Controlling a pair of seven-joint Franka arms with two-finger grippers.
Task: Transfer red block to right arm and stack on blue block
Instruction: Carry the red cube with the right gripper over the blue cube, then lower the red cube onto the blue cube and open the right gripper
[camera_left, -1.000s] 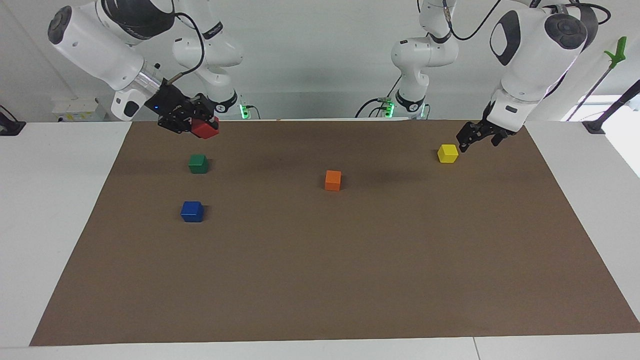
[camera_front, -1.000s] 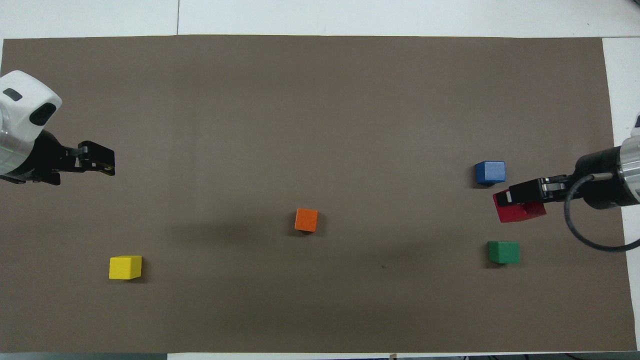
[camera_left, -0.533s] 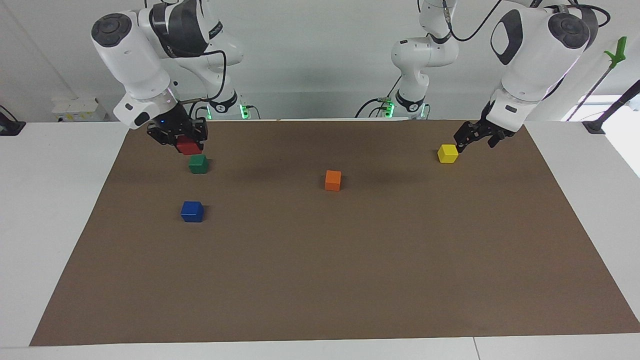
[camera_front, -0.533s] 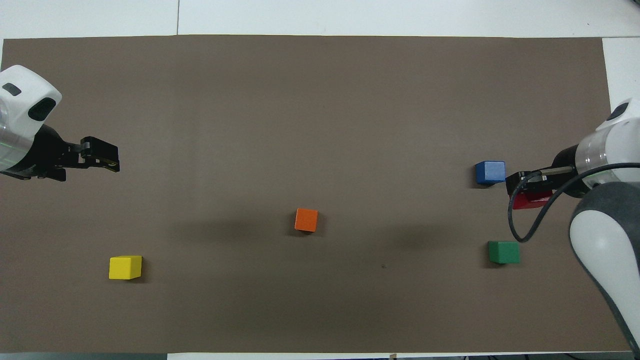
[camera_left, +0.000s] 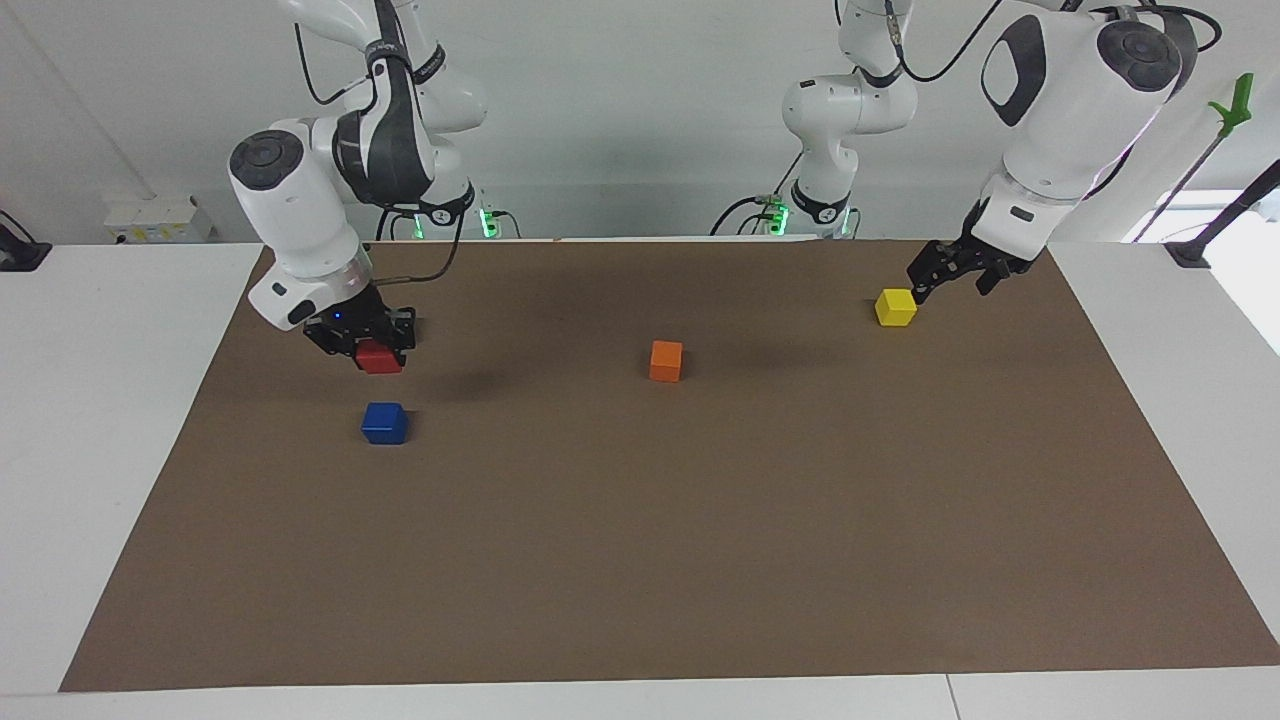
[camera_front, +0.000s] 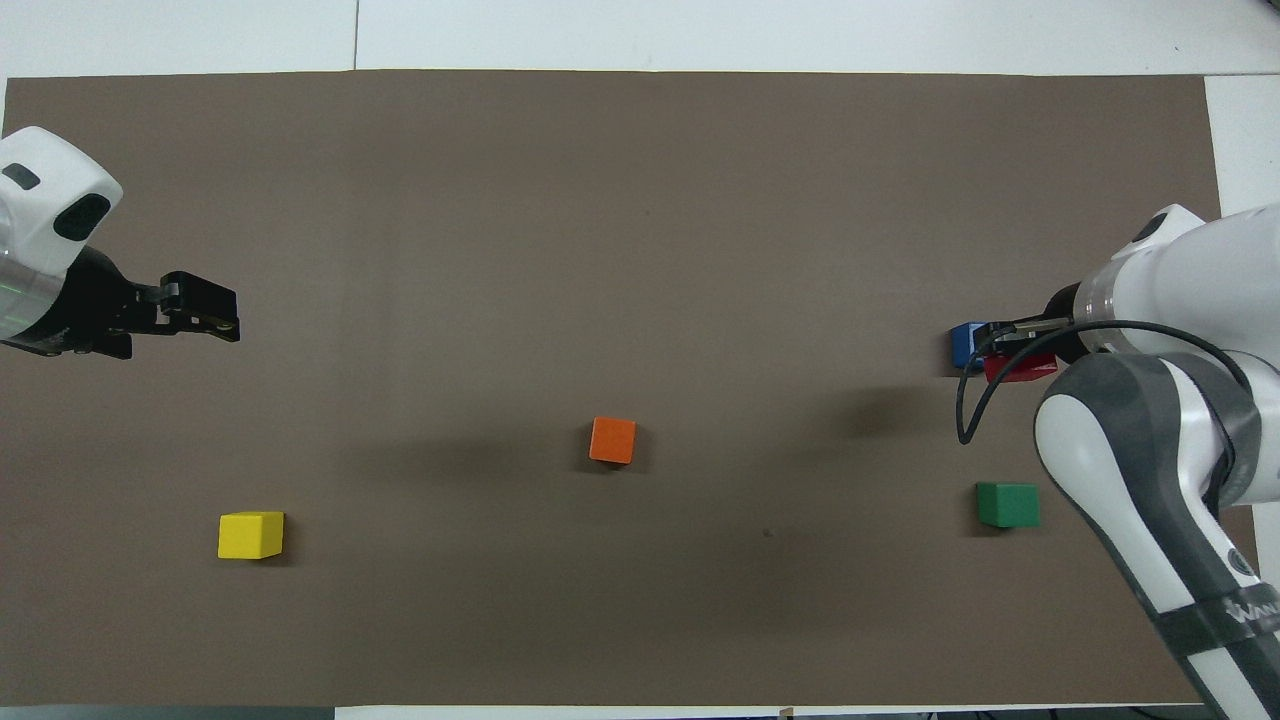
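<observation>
My right gripper (camera_left: 378, 350) is shut on the red block (camera_left: 379, 358) and holds it in the air. In the overhead view the right gripper (camera_front: 1012, 352) and the red block (camera_front: 1022, 368) overlap the right edge of the blue block (camera_front: 964, 343). The blue block (camera_left: 384, 423) sits on the brown mat (camera_left: 640, 520) with its top bare. My left gripper (camera_left: 926, 283) waits in the air over the mat at the left arm's end, close to a yellow block; it also shows in the overhead view (camera_front: 218, 316).
An orange block (camera_left: 666, 360) sits mid-mat. A yellow block (camera_left: 895, 307) sits toward the left arm's end. A green block (camera_front: 1007, 504) sits nearer to the robots than the blue block; in the facing view my right gripper hides it.
My right gripper has carried the red block from over the gap between the green and blue blocks to the blue block's edge, lower than before. The left arm has barely moved.
</observation>
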